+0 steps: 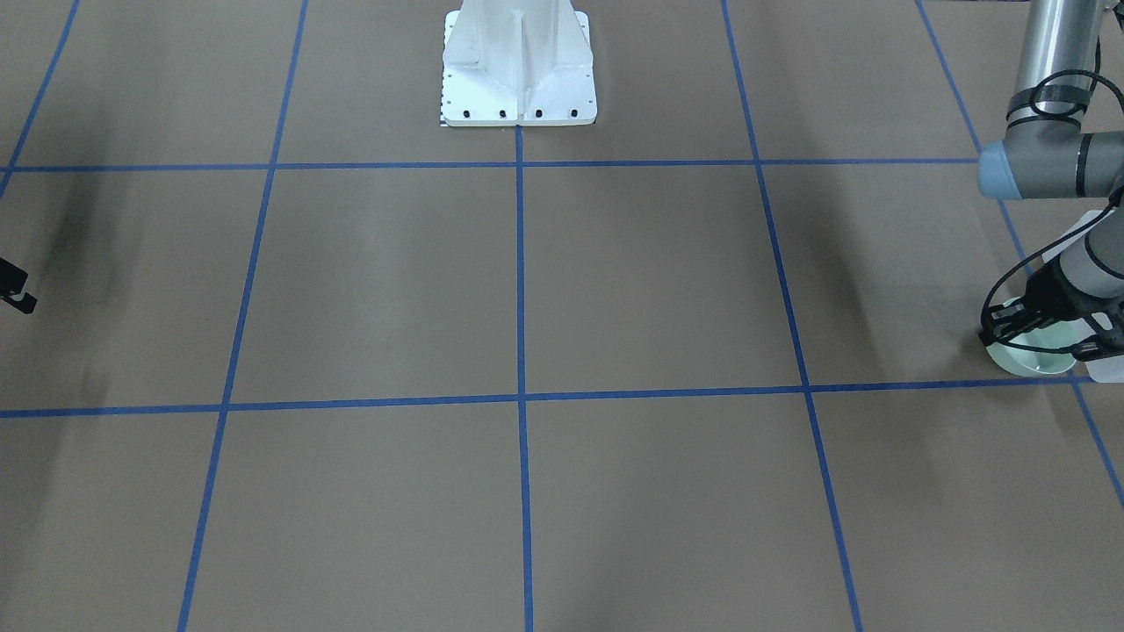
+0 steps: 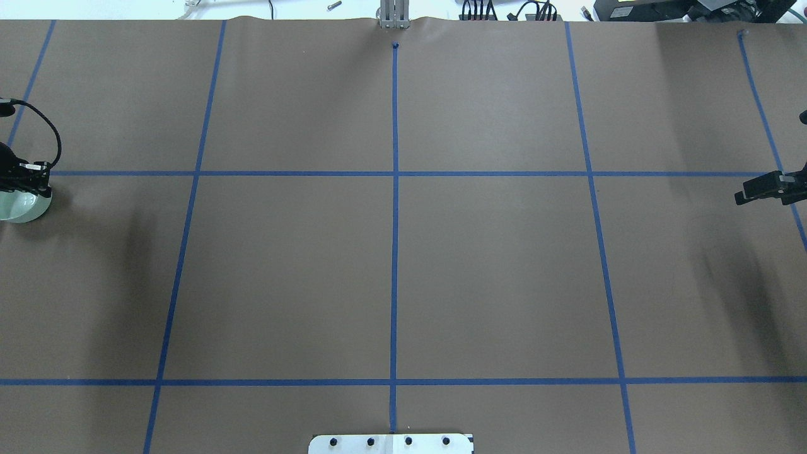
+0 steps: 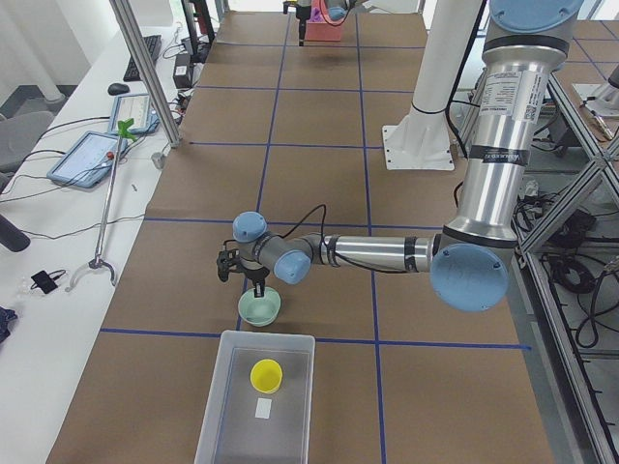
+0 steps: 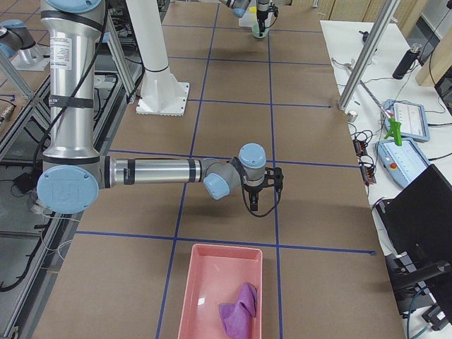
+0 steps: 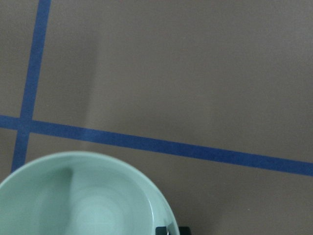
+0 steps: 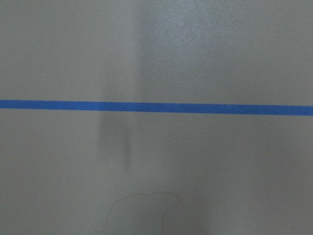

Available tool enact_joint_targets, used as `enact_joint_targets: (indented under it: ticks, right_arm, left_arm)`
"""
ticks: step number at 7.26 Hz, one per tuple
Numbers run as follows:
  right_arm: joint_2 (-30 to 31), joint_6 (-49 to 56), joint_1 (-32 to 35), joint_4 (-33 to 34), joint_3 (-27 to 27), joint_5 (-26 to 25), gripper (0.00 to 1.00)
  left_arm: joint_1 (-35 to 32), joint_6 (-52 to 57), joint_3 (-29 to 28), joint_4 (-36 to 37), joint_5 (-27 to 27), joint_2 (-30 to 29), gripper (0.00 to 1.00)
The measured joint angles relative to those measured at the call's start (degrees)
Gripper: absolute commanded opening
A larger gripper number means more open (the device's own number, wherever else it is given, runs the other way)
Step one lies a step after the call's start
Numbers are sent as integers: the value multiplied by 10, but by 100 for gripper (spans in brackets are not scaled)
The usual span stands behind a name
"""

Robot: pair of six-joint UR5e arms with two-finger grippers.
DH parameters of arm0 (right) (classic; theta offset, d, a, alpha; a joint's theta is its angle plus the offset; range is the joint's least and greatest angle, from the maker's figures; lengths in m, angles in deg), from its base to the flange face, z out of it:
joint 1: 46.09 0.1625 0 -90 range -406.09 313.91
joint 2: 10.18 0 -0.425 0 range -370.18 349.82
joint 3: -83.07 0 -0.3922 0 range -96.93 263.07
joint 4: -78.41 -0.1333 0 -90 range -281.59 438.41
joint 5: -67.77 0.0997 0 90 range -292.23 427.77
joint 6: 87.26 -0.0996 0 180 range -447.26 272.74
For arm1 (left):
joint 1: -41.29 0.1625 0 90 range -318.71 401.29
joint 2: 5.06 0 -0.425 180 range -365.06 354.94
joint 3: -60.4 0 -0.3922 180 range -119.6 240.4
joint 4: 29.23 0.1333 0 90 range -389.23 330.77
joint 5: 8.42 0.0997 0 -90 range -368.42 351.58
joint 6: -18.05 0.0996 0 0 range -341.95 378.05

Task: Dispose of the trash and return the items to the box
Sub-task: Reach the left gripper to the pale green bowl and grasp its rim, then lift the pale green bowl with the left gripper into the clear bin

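Note:
The pale mint-green bowl (image 3: 259, 307) stands on the brown table just beside the frosted white box (image 3: 267, 335). The bowl also shows in the front view (image 1: 1029, 358), the overhead view (image 2: 22, 207) and the left wrist view (image 5: 83, 196). My left gripper (image 3: 254, 284) reaches down onto the bowl's rim, its fingertips (image 5: 161, 229) shut on either side of the rim. The yellow cup (image 3: 266, 375) stands inside the box. My right gripper (image 4: 256, 203) hangs over bare table at the other end, open and empty; it also shows at the overhead view's right edge (image 2: 750, 192).
A pink tray (image 4: 189, 296) holding a purple crumpled cloth (image 4: 239, 311) lies at the table's right end. A small white scrap (image 3: 263, 409) lies in the box. The white robot pedestal (image 1: 518, 79) stands at mid-table. Blue tape lines cross the table.

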Motion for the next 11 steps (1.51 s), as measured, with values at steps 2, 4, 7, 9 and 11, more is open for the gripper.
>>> enact_joint_targets:
  ticks: [2, 4, 7, 9, 11]
  right_arm:
    - [0, 0, 0, 0, 0, 1, 100]
    - [0, 0, -1, 0, 0, 1, 100]
    - [0, 0, -2, 1, 1, 1, 100]
    - [0, 0, -2, 0, 0, 1, 100]
    - [1, -1, -3, 0, -3, 1, 100]
  left_arm:
    - [-11, -2, 86, 95, -34, -9, 0]
    - [-64, 100, 197, 245, -47, -4, 0]
    - [-193, 412, 141, 286, -50, 40, 0]
    - [-260, 547, 28, 248, -49, 37, 0]
    - [-279, 575, -60, 176, -25, 30, 0]
